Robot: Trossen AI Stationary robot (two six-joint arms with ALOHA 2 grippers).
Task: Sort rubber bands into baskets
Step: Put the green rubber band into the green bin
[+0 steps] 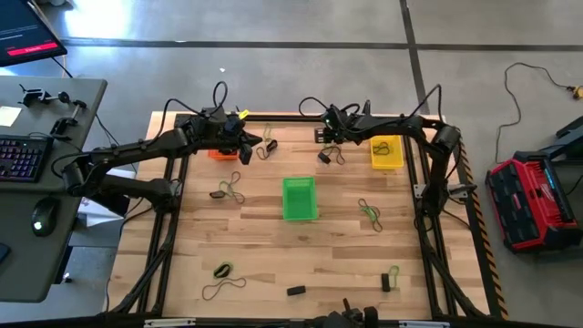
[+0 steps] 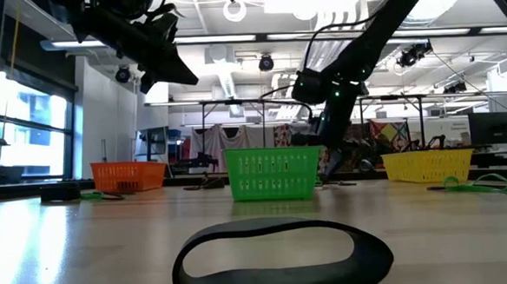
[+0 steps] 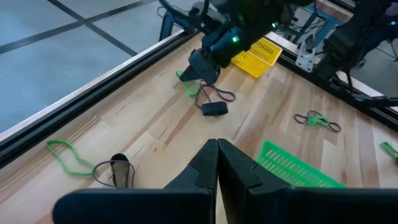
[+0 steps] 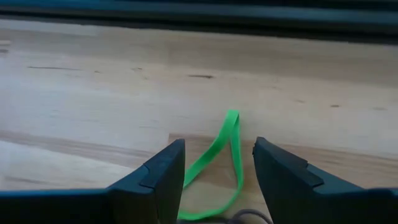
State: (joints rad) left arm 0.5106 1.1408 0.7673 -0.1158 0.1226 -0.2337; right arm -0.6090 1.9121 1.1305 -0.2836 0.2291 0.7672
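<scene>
Nearest the low camera, a black rubber band (image 2: 281, 258) is lying flat on the wooden table (image 1: 273, 255). Along the table's near edge, more bands are lying loose: a green and dark pair (image 1: 223, 271), a small dark bundle (image 1: 295, 291), and a green and black pair (image 1: 390, 276).

At mid-table, the green basket (image 1: 299, 199) is standing alone, with a dark and tan tangle (image 1: 228, 189) to its left and a green and dark tangle (image 1: 369, 211) to its right.

Farther back, the left gripper (image 1: 246, 148) is hovering just beside the orange basket (image 1: 221, 154), its fingers (image 3: 205, 168) pressed together with nothing between them. Bands (image 1: 266, 146) are lying just past it.

The right gripper (image 1: 324, 137) is reaching low over the table left of the yellow basket (image 1: 386, 152), its jaws standing apart on either side of a green rubber band (image 4: 217, 165). A dark bundle (image 1: 328, 157) is lying close beside it.
</scene>
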